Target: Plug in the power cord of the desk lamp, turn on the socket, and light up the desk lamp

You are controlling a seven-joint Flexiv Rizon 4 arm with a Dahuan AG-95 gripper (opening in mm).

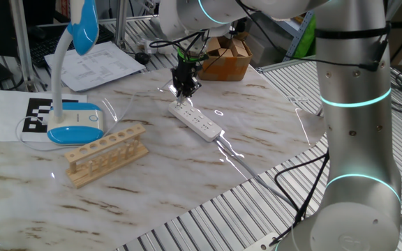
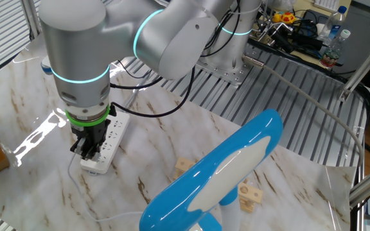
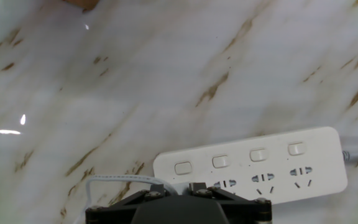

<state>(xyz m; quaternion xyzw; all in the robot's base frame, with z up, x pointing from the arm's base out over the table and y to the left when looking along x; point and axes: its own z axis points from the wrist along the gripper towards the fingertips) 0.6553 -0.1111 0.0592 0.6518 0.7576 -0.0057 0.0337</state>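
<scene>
The socket, a long white power strip (image 1: pixel 198 123), lies flat mid-table, its thick cable running toward the front right. My gripper (image 1: pixel 185 91) hangs straight down over the strip's far end. It also shows in the other fixed view (image 2: pixel 87 151), low over the strip (image 2: pixel 111 138). In the hand view the fingers (image 3: pixel 196 188) are closed on a small white plug, and the thin white power cord (image 3: pixel 120 179) loops out to the left. The strip's switches and outlets (image 3: pixel 272 163) lie just ahead. The desk lamp (image 1: pixel 75 127) stands at the left, its blue-edged head (image 1: pixel 84 28) unlit.
A wooden test-tube rack (image 1: pixel 107 154) lies in front of the lamp base. A cardboard box (image 1: pixel 227 60) and printed papers (image 1: pixel 103 64) sit at the back. A marker sheet (image 1: pixel 37 115) lies beside the lamp. The robot's thick body (image 1: pixel 358 125) stands at the right.
</scene>
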